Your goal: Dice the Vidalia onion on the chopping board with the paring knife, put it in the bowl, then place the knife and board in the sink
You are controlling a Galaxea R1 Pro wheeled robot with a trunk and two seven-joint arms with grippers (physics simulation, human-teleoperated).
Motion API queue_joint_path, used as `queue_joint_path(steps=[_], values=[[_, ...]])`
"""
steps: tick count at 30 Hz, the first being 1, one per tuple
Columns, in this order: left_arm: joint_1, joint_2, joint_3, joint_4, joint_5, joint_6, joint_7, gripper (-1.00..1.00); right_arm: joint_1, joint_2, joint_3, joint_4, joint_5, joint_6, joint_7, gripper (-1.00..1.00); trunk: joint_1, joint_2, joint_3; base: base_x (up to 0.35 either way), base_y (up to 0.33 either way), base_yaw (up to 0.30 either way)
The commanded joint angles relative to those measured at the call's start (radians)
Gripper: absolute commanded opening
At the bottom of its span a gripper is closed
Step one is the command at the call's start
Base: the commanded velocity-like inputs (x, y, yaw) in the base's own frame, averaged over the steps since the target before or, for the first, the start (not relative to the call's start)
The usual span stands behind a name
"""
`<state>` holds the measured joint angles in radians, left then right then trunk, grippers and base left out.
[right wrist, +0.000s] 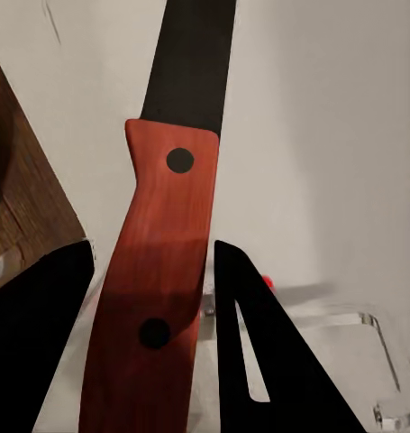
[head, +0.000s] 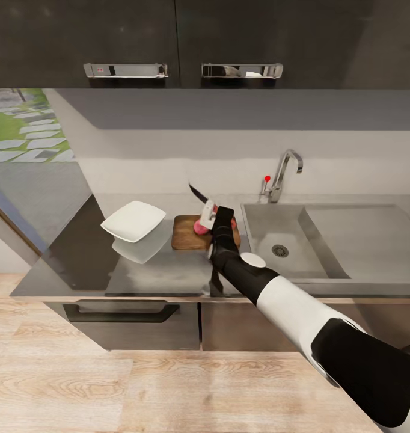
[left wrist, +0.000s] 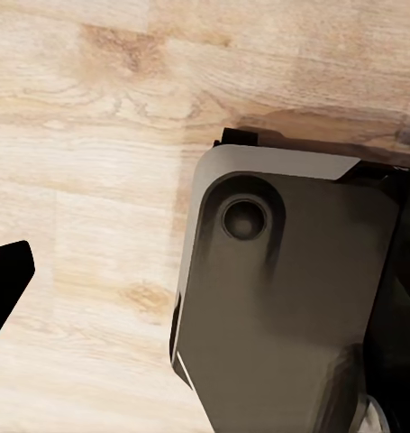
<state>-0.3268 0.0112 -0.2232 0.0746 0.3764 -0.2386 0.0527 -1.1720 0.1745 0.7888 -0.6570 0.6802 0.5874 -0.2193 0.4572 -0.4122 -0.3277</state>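
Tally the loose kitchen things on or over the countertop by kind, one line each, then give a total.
Bowl, white, on the countertop: 1
Chopping board, brown wood: 1
Paring knife, red handle, held by the right end effector: 1
Pinkish onion piece on the board, partly hidden: 1
Total: 4
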Motion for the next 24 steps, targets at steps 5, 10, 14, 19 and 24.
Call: queue_joint_path(steps=[5, 10, 14, 19, 24], values=[[-0.001, 0.0, -0.008, 0.004, 0.006, -0.006, 0.001, 1.0, -0.001, 0.0, 0.003, 0.012, 0.001, 0.0, 0.006, -1.0, 0.001, -0.002, -0.002, 0.0, 0.0, 0.0], [-0.001, 0.0, -0.008, 0.004, 0.006, -0.006, 0.001, 1.0, 0.0, 0.0, 0.004, 0.038, 0.002, -0.002, 0.036, -1.0, 0.001, -0.002, -0.002, 0.0, 0.0, 0.0], [-0.001, 0.0, -0.008, 0.004, 0.006, -0.005, 0.001, 1.0, 0.0, 0.0, 0.004, 0.048, 0.002, -0.009, 0.047, -1.0, 0.001, -0.002, -0.002, 0.0, 0.0, 0.0], [-0.001, 0.0, -0.008, 0.004, 0.006, -0.005, 0.001, 1.0, 0.0, 0.0, 0.004, 0.052, 0.002, -0.017, 0.05, -1.0, 0.001, -0.002, -0.002, 0.0, 0.0, 0.0], [-0.001, 0.0, -0.008, 0.004, 0.006, -0.005, 0.001, 1.0, 0.0, 0.0, 0.004, 0.08, 0.002, -0.028, 0.05, -1.0, 0.001, -0.002, -0.002, 0.0, 0.0, 0.0]])
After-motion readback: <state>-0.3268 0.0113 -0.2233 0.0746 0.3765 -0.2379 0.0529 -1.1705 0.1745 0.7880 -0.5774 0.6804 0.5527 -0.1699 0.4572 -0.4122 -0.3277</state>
